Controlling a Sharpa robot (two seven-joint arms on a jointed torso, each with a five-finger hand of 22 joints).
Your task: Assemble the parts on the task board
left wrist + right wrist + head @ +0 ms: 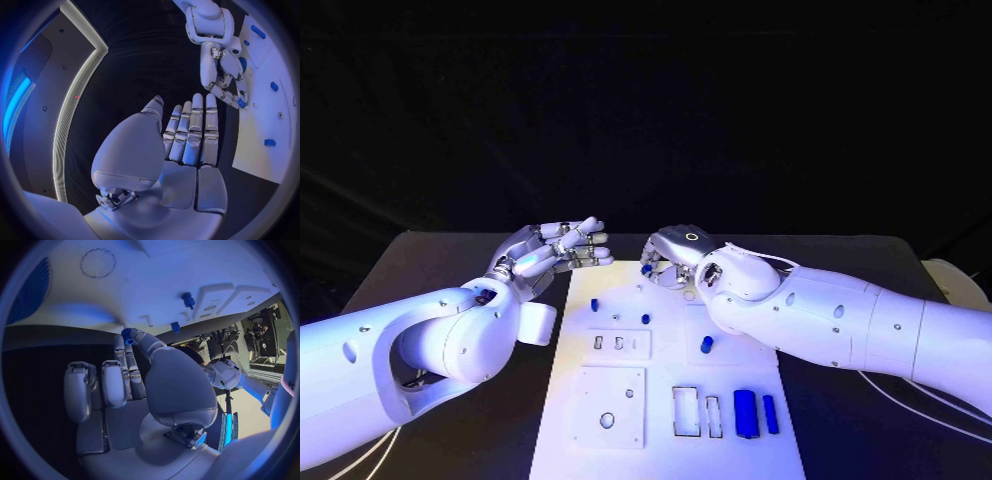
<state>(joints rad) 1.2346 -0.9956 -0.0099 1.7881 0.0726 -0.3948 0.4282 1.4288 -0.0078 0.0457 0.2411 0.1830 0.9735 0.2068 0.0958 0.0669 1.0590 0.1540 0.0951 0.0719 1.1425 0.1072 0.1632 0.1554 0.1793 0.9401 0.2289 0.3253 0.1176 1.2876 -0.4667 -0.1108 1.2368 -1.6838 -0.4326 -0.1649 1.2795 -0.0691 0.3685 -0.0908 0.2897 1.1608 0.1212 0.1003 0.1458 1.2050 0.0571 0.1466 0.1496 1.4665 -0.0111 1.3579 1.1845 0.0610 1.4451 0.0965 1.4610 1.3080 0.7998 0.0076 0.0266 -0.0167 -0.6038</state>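
Note:
The white task board (668,450) lies lengthwise in the middle of the black table. My right hand (678,252) hovers over its far end and pinches a small blue part (127,335) between thumb and a fingertip, close to the board's surface; the left wrist view shows this part (240,102) too. My left hand (560,248) is held up beside the board's far left corner, fingers stretched out and holding nothing. Small blue pegs (594,304) (645,318) (707,344) stand on the board. Two long blue bars (746,413) (770,413) lie near its front right.
Two empty rectangular slots (687,410) (714,416) sit left of the bars. Raised white plates with holes (617,343) (610,405) occupy the board's left side. White cables (920,410) run over the table at the right. My right forearm (848,325) crosses above the board's right edge.

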